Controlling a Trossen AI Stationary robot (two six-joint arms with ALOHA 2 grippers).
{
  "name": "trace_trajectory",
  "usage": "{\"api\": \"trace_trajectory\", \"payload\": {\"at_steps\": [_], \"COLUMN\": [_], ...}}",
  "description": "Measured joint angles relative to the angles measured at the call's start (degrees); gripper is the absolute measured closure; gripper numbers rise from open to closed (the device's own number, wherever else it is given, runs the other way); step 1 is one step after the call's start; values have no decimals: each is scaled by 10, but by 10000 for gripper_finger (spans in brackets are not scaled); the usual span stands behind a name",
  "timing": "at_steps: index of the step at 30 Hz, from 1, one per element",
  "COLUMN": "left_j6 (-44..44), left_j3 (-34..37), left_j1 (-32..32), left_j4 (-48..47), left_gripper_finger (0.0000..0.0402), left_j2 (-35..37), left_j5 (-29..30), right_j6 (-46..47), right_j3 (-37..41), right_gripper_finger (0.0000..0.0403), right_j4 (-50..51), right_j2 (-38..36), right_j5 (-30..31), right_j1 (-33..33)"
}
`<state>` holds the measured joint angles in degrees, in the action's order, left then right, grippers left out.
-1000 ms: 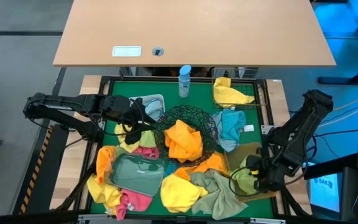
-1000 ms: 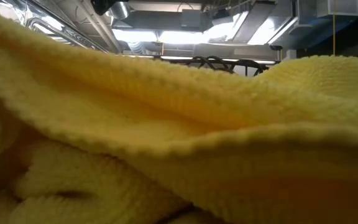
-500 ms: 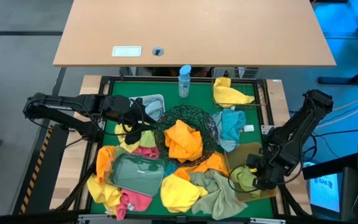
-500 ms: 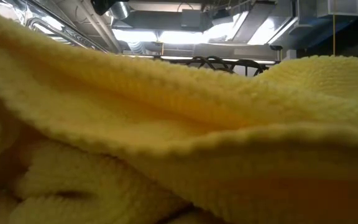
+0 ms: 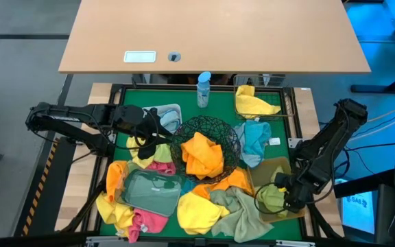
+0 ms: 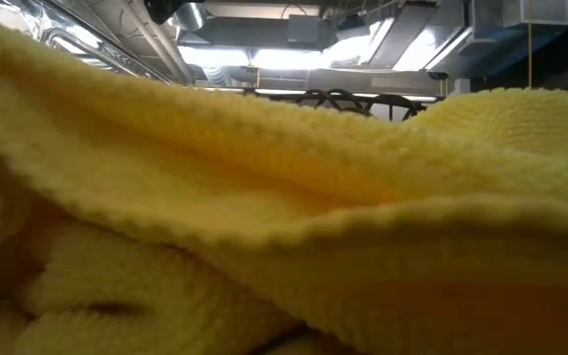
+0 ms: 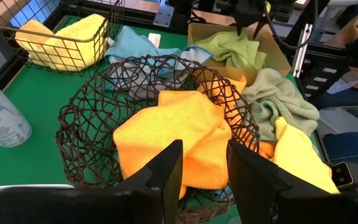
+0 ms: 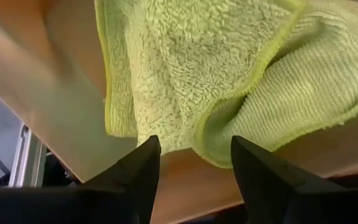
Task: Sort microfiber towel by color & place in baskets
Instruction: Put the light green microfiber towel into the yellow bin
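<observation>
Opening is what we see: right gripper (image 8: 191, 152) jaws now move apart, just above the lime-green towel (image 8: 229, 74) already lying in the tan bin (image 5: 269, 180) at four o'clock on the counter. Left gripper (image 7: 204, 168), jaws apart on nothing, waits beside the black wire bowl (image 7: 92, 124).

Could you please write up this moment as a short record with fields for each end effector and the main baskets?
right end effector: open, just above the lime-green towel lying in the tan bin
left end effector: open, empty, beside the round wire-mesh bowl
round wire-mesh bowl: holds an orange towel
square wire basket: holds a yellow towel
clear plastic tray: lies on top of loose towels
low view: blocked by a yellow cloth
</observation>
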<state>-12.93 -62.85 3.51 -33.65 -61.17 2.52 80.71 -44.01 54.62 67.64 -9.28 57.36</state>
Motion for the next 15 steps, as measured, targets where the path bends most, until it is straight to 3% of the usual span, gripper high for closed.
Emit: {"api": "trace_trajectory", "payload": {"at_steps": [8, 15], "left_j6": [21, 31], "left_j3": [0, 0], "left_j1": [0, 0], "left_j4": [1, 21], "left_gripper_finger": [283, 283], "left_j2": [-1, -23], "left_j5": [18, 68], "right_j6": [0, -38], "right_j3": [-85, -153], "right_gripper_finger": [204, 205], "right_j4": [81, 53], "right_j2": [-16, -21], "right_j5": [69, 233], "right_j1": [0, 0]}}
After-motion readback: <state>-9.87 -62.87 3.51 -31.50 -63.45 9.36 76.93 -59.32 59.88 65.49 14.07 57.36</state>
